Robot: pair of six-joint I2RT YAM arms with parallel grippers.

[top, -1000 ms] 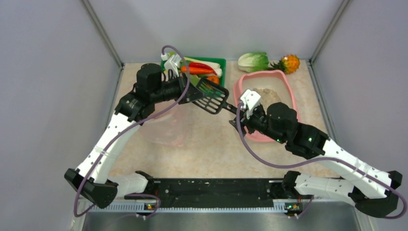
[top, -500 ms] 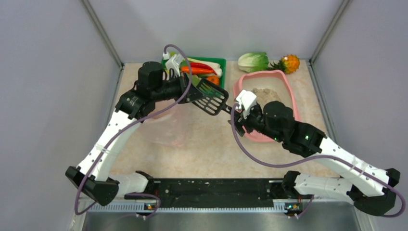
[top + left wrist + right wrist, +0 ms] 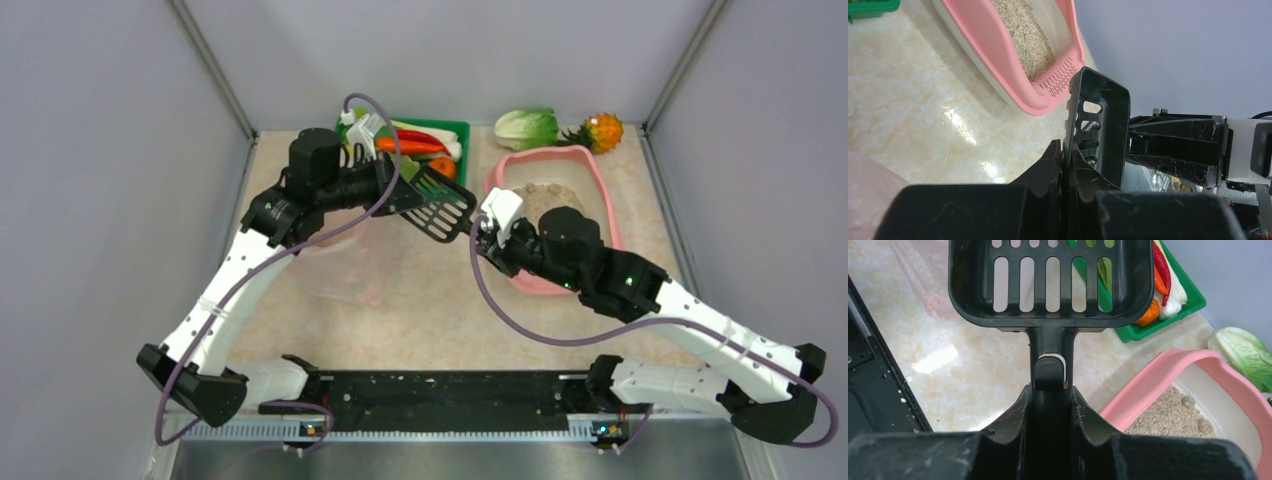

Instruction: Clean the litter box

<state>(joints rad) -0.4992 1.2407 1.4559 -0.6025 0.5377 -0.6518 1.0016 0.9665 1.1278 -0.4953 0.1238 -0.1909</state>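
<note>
Both arms have hold of the same black scoop [image 3: 441, 206], just above the middle of the top view, and to me it looks like a hand-over in mid-air. The left claw [image 3: 405, 188] is pressed together on the scoop's front edge. In its own camera the fingers pinch that thin edge, which is fine for carrying but awkward for digging. The right claw [image 3: 482, 228], at the scoop's lower right, is pinched shut on the handle. Its wrist view shows the handle running straight down between the fingers, with the slotted bowl across the top of the frame and nothing in it that I can see. That is the grip you would want for scooping, so I'd guess the idea is to give the tool to the arm nearest the work.

The litter box [image 3: 545, 152] sits on the counter [image 3: 430, 300] in the right half of the top view, right beside the right arm. Beige litter shows in its upper part, and the arm hides the lower part. The scoop hangs over bare counter between the box and the pale pink bag-lined bin [image 3: 340, 265] at centre left, under the left arm. I take it the bin stands that close so scooped waste has only a short way to go. The green tray [image 3: 455, 128] of vegetables at top centre seems to play no part.
</note>
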